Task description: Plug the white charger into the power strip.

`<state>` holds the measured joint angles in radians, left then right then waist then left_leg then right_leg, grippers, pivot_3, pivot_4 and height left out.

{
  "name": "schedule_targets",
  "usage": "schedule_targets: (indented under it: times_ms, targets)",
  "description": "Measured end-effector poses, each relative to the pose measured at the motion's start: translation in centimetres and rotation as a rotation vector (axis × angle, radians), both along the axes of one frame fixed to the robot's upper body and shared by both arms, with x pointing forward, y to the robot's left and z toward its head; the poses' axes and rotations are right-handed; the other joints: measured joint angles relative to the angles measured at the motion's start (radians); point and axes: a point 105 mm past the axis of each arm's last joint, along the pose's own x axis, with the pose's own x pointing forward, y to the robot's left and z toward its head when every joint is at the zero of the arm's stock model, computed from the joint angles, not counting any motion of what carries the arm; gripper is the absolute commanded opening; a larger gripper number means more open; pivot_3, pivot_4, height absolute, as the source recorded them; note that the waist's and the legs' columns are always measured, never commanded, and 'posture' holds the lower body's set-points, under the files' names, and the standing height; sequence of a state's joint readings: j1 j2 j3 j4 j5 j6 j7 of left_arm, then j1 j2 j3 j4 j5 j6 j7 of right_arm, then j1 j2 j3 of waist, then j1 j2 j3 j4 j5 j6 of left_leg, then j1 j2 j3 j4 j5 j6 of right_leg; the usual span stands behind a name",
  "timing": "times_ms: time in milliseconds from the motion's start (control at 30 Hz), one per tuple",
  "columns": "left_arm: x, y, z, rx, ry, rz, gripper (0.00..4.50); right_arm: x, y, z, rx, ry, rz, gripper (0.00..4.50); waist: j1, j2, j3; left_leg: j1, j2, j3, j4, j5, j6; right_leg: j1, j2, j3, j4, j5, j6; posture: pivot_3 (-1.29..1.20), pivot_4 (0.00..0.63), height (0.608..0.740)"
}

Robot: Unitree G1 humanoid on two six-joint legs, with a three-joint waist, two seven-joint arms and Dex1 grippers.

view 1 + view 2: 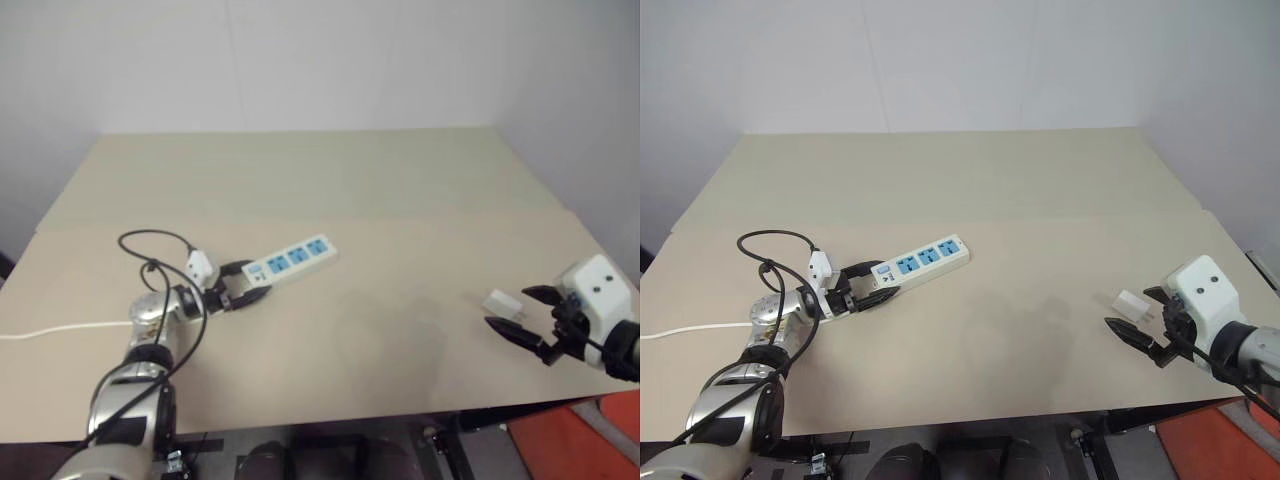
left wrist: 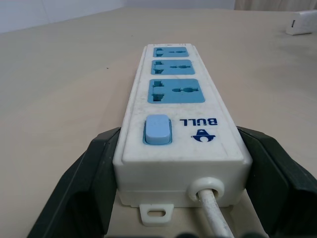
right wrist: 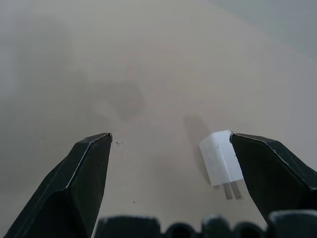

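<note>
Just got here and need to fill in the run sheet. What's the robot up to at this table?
It is getting ready to plug in a charger. The left tool is shut on the switch end of the power strip, holding it on the table. The right tool is open and hovers near the white charger, which lies on the table on the robot's right, not yet gripped. All three sockets are free.

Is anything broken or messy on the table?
Nothing looks broken or spilled. The white charger lies on its side on the table, prongs bare, far from the power strip, which sits slanted with the left hand shut on its switch end.
</note>
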<state>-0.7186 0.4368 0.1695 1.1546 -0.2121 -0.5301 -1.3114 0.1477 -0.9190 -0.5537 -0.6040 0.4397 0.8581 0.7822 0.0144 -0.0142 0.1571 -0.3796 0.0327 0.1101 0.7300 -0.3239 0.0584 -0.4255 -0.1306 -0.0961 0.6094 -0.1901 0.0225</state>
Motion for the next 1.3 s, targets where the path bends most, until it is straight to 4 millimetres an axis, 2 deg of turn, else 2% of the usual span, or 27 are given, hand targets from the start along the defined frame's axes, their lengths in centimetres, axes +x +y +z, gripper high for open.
schedule_targets:
  times_ms: [133,333,600,667,733,767,833,933,1000,1200,1300]
  targets:
    - [-0.3,-0.3,0.2,0.005,-0.005,-0.047,3.25,0.1,0.8,-0.3,0.034,0.000,0.031,4.50,0.000,0.000,0.000,-0.001,0.000,0.000,0.000,0.001,-0.001,0.000,0.000,0.000,0.000,0.000,0.000,0.00,0.150,0.740]
    - [-1.1,-0.6,0.2,0.022,-0.012,-0.113,3.25,-1.0,4.3,0.6,0.159,-0.013,0.228,4.50,-0.002,0.000,0.000,-0.001,0.000,0.000,0.000,0.000,0.000,0.000,0.000,0.000,0.000,0.000,0.000,0.00,0.150,0.740]
    - [-1.3,-0.6,0.1,0.024,-0.016,-0.119,3.25,-0.5,3.8,0.6,0.140,-0.031,0.203,4.50,-0.002,-0.001,0.001,-0.001,0.000,0.000,0.000,0.000,0.000,0.000,0.000,0.000,0.000,0.000,0.000,0.00,0.150,0.740]
    - [-1.4,-0.5,0.0,0.025,-0.016,-0.116,3.25,0.2,2.6,0.5,0.092,-0.006,0.132,4.50,-0.003,-0.001,0.001,0.000,0.000,0.000,0.001,0.000,0.000,0.000,0.000,0.000,0.000,0.000,0.000,0.00,0.150,0.740]
    - [-1.4,-0.3,0.0,0.025,-0.016,-0.111,3.25,1.3,0.5,0.4,0.024,0.086,0.027,4.50,-0.006,-0.001,0.001,0.000,0.000,0.001,0.001,-0.001,0.001,0.000,-0.001,0.001,0.000,0.001,0.000,0.00,0.150,0.740]
    - [-1.5,-0.2,0.0,0.028,-0.017,-0.112,3.25,1.7,-0.5,0.7,-0.010,0.127,-0.018,4.50,-0.007,-0.001,0.001,0.000,0.001,0.001,0.001,-0.001,0.002,-0.001,-0.002,0.001,0.000,0.001,0.000,0.00,0.150,0.740]
    - [-1.6,-0.1,0.0,0.035,-0.018,-0.119,3.25,2.4,-1.3,2.1,-0.033,0.152,-0.051,4.50,-0.009,-0.001,0.001,-0.001,0.001,0.000,0.000,-0.001,0.001,-0.002,-0.002,0.000,0.000,0.001,0.000,0.00,0.150,0.740]
    - [-1.9,-0.1,0.1,0.054,-0.020,-0.156,3.25,3.4,-1.3,4.0,-0.131,0.196,-0.024,4.50,-0.014,-0.001,0.001,-0.002,0.002,0.000,0.000,-0.001,0.001,-0.004,-0.001,0.000,0.000,0.001,0.000,0.00,0.150,0.740]
    - [-2.2,-0.3,0.2,0.074,-0.023,-0.194,3.25,4.3,-0.7,4.1,-0.173,0.231,0.019,4.50,-0.019,-0.001,0.001,-0.004,0.001,0.000,0.000,-0.001,0.001,-0.004,-0.001,0.000,-0.001,0.001,0.000,0.00,0.150,0.740]
    - [-2.7,-0.6,0.4,0.111,-0.028,-0.269,3.25,7.2,0.9,1.6,-0.288,0.378,0.187,4.50,-0.026,-0.001,0.001,-0.012,-0.001,0.003,0.002,0.003,-0.005,-0.013,-0.002,0.000,0.001,0.001,0.001,0.00,0.150,0.740]
    - [-3.0,-0.9,0.5,0.122,-0.036,-0.303,3.25,8.6,1.1,0.3,-0.332,0.446,0.206,4.50,-0.027,-0.001,0.001,-0.014,-0.002,0.004,0.002,0.003,-0.005,-0.013,-0.002,0.000,0.002,0.002,0.002,0.00,0.150,0.740]
